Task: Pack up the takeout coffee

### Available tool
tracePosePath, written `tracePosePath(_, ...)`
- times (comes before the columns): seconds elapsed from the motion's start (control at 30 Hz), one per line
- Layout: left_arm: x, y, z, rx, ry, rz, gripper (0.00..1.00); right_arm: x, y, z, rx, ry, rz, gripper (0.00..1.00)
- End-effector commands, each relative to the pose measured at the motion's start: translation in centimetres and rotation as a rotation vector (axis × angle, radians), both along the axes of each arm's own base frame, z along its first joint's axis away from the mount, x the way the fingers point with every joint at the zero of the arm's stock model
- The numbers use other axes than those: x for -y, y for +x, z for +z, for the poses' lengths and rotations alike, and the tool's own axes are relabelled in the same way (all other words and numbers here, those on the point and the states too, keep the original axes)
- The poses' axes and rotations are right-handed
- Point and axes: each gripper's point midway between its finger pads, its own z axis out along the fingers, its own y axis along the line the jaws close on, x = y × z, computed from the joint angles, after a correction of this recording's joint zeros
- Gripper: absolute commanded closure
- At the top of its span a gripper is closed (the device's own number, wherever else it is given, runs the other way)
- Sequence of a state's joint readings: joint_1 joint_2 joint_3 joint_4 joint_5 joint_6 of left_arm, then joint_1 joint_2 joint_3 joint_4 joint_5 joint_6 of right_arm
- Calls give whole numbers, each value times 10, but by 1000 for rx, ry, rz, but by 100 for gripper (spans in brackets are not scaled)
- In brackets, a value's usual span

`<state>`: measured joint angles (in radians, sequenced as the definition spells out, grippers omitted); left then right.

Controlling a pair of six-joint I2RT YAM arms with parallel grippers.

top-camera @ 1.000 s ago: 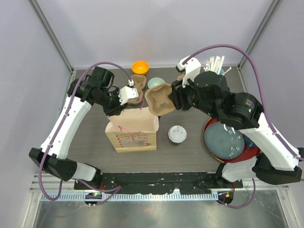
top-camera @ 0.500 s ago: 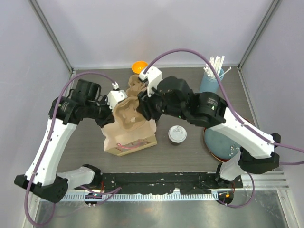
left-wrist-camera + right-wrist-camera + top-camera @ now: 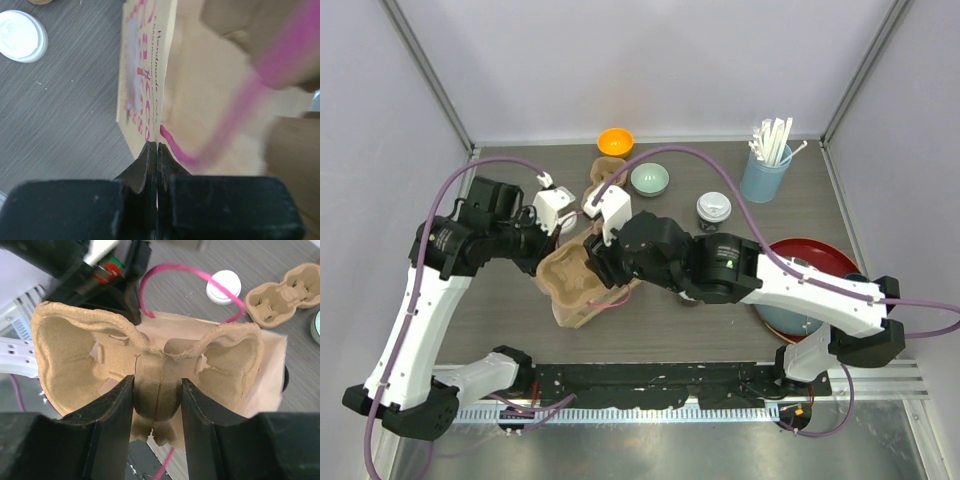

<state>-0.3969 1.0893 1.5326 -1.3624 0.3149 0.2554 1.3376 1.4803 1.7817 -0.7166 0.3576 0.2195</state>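
Cup carrier [image 3: 70,355] held over paper bag [image 3: 145,85].
On desk [image 3: 500,310]: left end effector [image 3: 153,150] clenched on bag rim; right end effector [image 3: 157,385] grasping carrier's middle; coffee cup [image 3: 713,209] upright between green bowl [image 3: 649,180] and tumbler [image 3: 765,175].

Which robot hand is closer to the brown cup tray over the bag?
Right. The right gripper clamps the cup tray; the left gripper, beside it, pinches the paper bag at its edge.
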Motion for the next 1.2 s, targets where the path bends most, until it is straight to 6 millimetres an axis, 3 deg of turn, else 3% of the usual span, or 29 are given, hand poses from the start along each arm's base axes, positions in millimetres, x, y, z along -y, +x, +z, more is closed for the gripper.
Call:
tracePosePath(0.0, -1, -33, 3, -86, -36, -8, 100, -10, 9, -14, 23, 6, -36, 75)
tracePosePath(0.27, 5, -50, 6, -95, -77, -97, 100, 1, 20, -67, 78, -140, -68, 75)
tracePosePath(0.5, 12, -67, 2, -196, -110, -150, 100, -13, 31, -93, 106, -224, -86, 75)
tracePosePath(0.67, 6, -58, 4, -179, -75, -102, 100, -32, 20, -117, 81, -302, 28, 75)
tracePosePath(0.87, 6, -31, -13, -210, -24, -26, 100, -14, 10, -151, 17, -416, 52, 76)
tracePosePath(1.0, 8, -18, -5, -173, -39, -2, 100, -3, -9, -177, -86, -498, 102, 78)
tracePosePath(1.17, -3, 2, 1, -63, -16, 105, 100, 16, -26, -200, -202, -572, 110, 78)
